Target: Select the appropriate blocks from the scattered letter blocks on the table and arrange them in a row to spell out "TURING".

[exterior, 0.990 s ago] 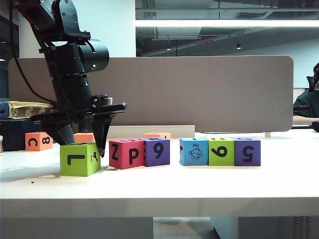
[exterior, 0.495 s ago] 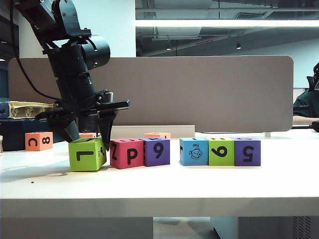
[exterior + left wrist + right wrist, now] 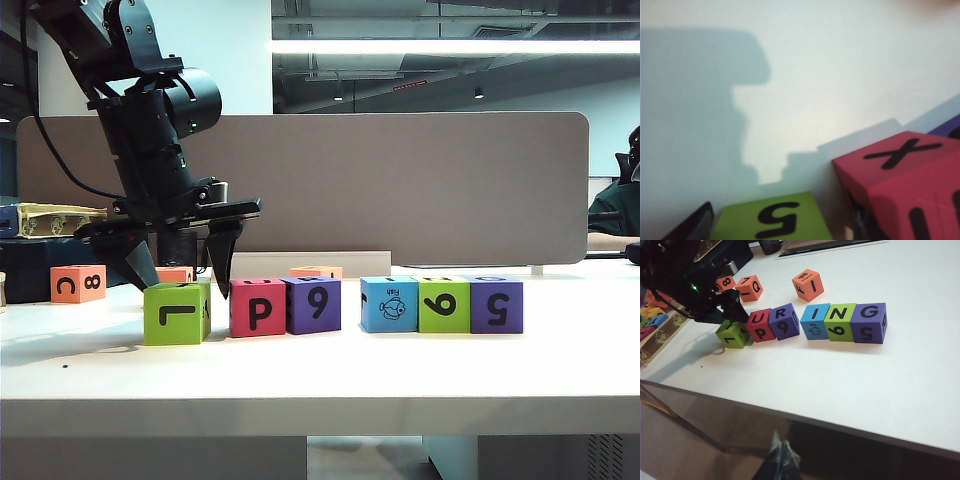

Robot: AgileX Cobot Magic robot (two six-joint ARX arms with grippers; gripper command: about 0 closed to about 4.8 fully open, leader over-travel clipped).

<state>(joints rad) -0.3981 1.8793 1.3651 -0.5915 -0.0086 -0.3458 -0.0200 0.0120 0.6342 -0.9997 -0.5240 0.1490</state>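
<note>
Six letter blocks stand in a row on the white table (image 3: 400, 370): lime green T (image 3: 732, 334), red U (image 3: 759, 325), purple R (image 3: 785, 321), then a gap, then blue fish I (image 3: 815, 321), lime green N (image 3: 840, 321) and purple G (image 3: 869, 322). My left gripper (image 3: 186, 285) is open and straddles the end lime green block (image 3: 177, 312), which rests flat beside the red block (image 3: 258, 307). In the left wrist view both fingers (image 3: 690, 227) stand clear of that block (image 3: 775, 220). My right gripper (image 3: 782, 460) is shut and empty, higher than the table top.
Orange blocks lie behind the row (image 3: 807, 285) (image 3: 749, 288) (image 3: 725, 282). A brown-grey divider panel (image 3: 400, 190) closes off the back of the table. A box with clutter (image 3: 50, 218) sits at the far left. The front edge (image 3: 805, 415) runs close to the right gripper.
The left gripper carried the lime green block right, tilted, then set it flat beside the red block. Its jaws have spread off the block. The right arm has not moved.
</note>
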